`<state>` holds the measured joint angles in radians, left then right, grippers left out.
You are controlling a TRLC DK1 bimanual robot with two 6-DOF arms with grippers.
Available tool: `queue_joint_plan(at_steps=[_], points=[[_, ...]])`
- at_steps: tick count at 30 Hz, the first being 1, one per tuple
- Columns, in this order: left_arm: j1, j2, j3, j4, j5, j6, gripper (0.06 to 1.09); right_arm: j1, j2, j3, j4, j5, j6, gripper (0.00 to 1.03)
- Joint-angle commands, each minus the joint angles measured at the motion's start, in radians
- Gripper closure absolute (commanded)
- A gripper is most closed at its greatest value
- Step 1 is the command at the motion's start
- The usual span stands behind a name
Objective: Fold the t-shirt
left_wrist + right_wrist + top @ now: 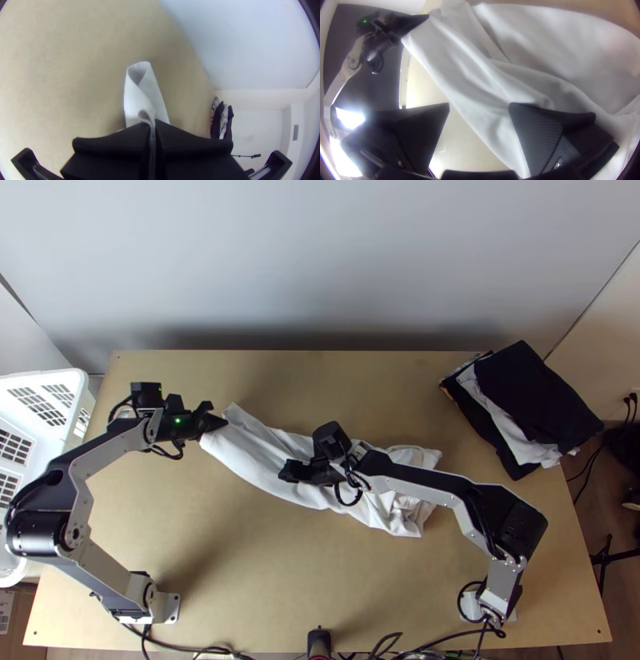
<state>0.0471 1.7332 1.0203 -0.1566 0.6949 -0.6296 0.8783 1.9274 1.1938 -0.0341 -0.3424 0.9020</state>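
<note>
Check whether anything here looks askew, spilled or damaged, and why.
The white t-shirt looks askew: it runs slantwise across the table, crumpled at the end away from the left gripper, which pinches it. The clothes pile is uneven, its layers sticking out. No spill or damage shows.

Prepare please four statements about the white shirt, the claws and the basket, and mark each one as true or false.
1. The left claw is shut on one end of the white shirt. True.
2. The shirt lies as a neat, flat square. False: it lies in a long, wrinkled shape.
3. The fingers of the right claw stand apart. True.
4. The white basket is beside the right edge of the table. False: the basket is beside the left edge.
</note>
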Motion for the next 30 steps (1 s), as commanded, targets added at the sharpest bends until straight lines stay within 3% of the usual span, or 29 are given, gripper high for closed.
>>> queue_joint_plan(at_steps=[1,12,30], points=[[0.002,-0.069,0.0,0.046,0.005,-0.035,1.05,-0.007,-0.01,-0.01,0.023,0.005,0.008,0.19],[-0.033,-0.147,0.026,0.052,0.098,-0.096,1.05,-0.142,-0.114,-0.028,0.023,0.005,-0.009,0.19],[-0.194,-0.136,0.17,0.038,0.089,-0.134,1.05,-0.36,-0.317,-0.095,-0.016,0.006,-0.014,0.19]])
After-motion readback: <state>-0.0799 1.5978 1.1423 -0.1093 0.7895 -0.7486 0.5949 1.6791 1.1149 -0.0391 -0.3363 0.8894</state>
